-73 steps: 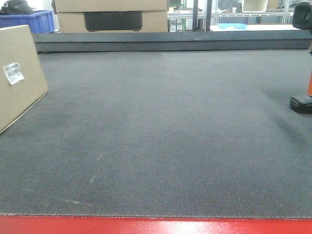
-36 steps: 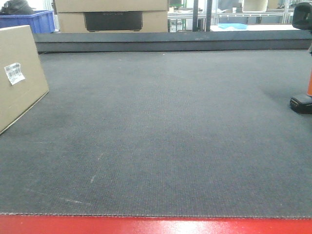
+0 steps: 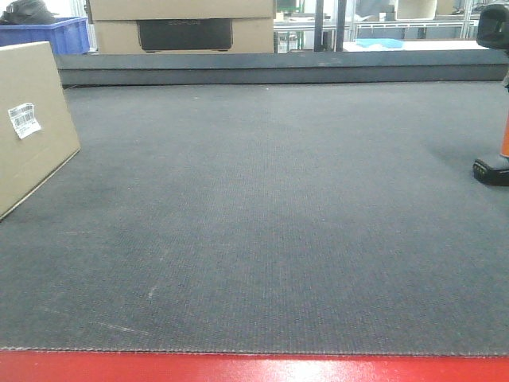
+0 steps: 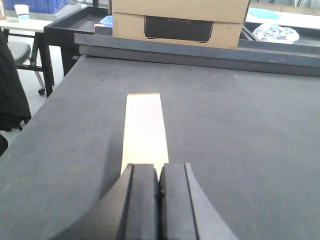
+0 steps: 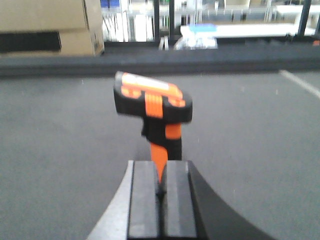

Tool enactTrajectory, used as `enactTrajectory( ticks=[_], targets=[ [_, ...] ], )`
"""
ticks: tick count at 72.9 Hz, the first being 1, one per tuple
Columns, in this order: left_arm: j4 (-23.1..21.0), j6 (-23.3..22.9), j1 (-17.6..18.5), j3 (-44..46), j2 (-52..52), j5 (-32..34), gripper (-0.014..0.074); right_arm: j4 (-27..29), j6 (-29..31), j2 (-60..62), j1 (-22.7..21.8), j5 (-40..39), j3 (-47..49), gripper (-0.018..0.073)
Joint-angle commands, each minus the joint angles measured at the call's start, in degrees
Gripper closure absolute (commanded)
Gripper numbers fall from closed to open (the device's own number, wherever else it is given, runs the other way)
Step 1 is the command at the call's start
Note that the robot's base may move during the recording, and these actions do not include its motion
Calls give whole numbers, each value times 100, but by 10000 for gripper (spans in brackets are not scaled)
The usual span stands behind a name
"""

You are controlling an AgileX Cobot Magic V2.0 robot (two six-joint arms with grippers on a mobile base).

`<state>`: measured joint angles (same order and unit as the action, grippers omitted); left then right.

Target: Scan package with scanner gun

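Observation:
The package (image 3: 36, 95), a tan cardboard box with a small white label (image 3: 22, 119), stands at the left edge of the front view. In the left wrist view its narrow top face (image 4: 145, 125) runs away from my left gripper (image 4: 160, 170), which is shut with nothing between its fingers. The scanner gun (image 5: 152, 100) stands upright on the mat just beyond my right gripper (image 5: 160, 167), also shut and empty. At the right edge of the front view the scanner gun's black foot (image 3: 491, 169) rests on the mat. Neither gripper shows in the front view.
A large cardboard box with a dark panel (image 3: 183, 28) sits behind a raised dark ledge (image 3: 278, 68) at the back. A blue bin (image 3: 56, 32) is at the back left. The grey mat (image 3: 262, 215) ends at a red front edge (image 3: 254, 368).
The package's top edge has not moved. The scanner gun has not moved.

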<state>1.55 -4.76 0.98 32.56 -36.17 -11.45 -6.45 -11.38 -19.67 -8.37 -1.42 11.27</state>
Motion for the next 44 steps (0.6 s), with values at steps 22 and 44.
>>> enactTrajectory(
  ticks=[22, 44],
  targets=[
    [478, 20, 0, -493, 1652, 84, 708, 44, -18, 818, 188, 1019, 475, 727],
    [204, 20, 0, -1287, 2430, 639, 708, 322, -18, 953, 1237, 1078, 522, 727]
  ],
)
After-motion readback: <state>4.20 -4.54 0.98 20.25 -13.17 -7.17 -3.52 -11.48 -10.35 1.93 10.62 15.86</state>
